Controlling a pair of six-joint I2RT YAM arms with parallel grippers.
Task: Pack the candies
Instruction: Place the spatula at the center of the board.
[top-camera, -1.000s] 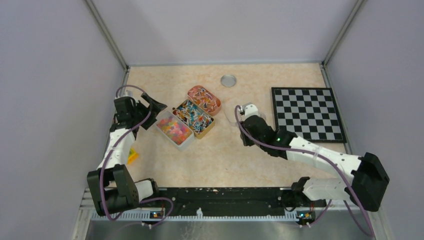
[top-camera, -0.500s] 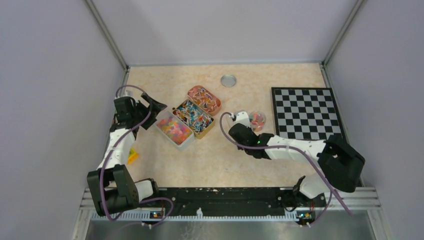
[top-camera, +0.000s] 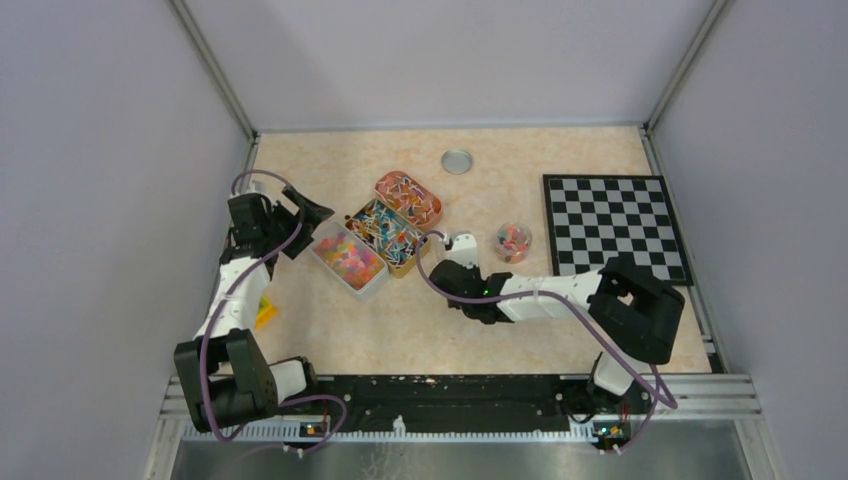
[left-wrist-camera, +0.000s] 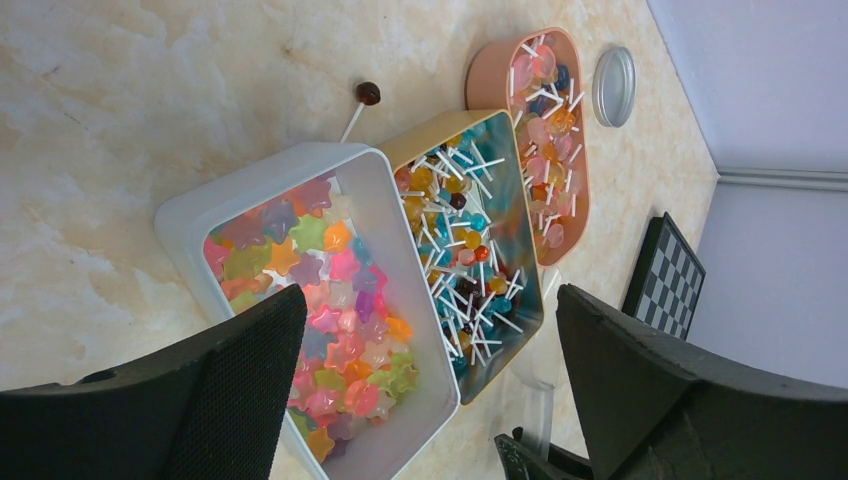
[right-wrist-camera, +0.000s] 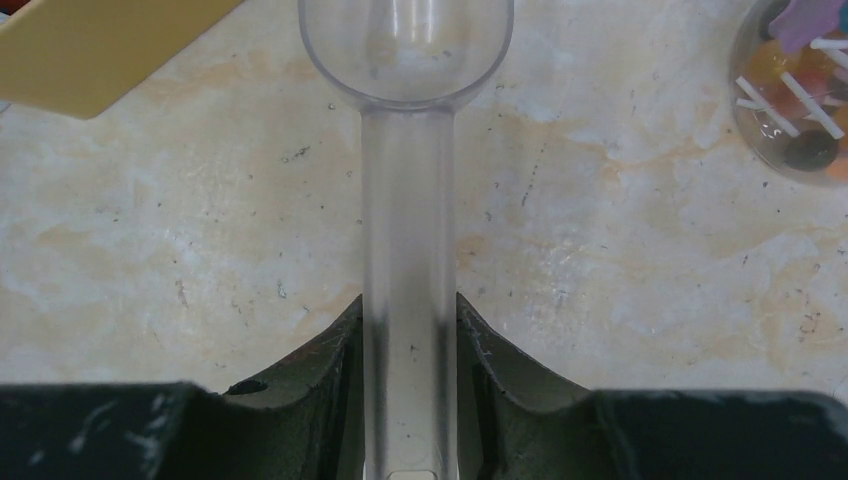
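Clear plastic scoop (right-wrist-camera: 408, 200) is held by its handle in the right gripper (right-wrist-camera: 408, 318), bowl empty. The candies (left-wrist-camera: 330, 330) lie in the white box (left-wrist-camera: 230, 195) below the open left gripper (left-wrist-camera: 430, 320). Small, likely light and slippery, they are judged better scooped than pinched.

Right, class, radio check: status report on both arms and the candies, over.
Left fingers open, beside white tray of star candies. Right fingers shut on clear scoop, bowl empty. Gold tin corner close by the scoop bowl.
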